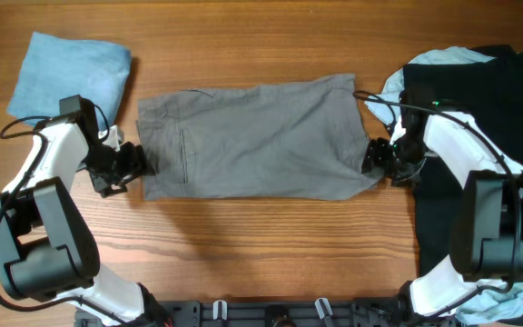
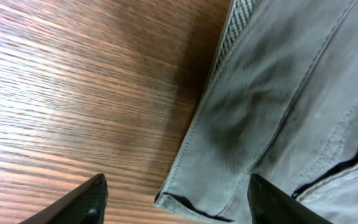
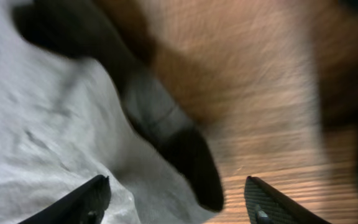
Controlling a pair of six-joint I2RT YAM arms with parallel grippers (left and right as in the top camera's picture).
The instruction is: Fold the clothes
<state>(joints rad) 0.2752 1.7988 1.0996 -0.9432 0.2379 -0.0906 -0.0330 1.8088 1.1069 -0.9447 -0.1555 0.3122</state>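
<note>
**Khaki Shorts Spread Flat Between the Jaws**

The grey-khaki shorts (image 1: pixel 252 141) lay flat and lengthwise, one stitched corner within the parted jaws of the left gripper (image 1: pixel 139 165) and the opposite edge within those of the right gripper (image 1: pixel 377 161). A folded pale blue garment (image 1: pixel 71 73) sat outside the left jaws. A black garment (image 1: pixel 488 118) lay heaped just outside the right ones.

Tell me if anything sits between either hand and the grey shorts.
Nothing visible does. The left hand is open at the left edge of the grey shorts, and the right hand is open at their right edge. The folded blue cloth and the black garment lie off to the sides.
</note>
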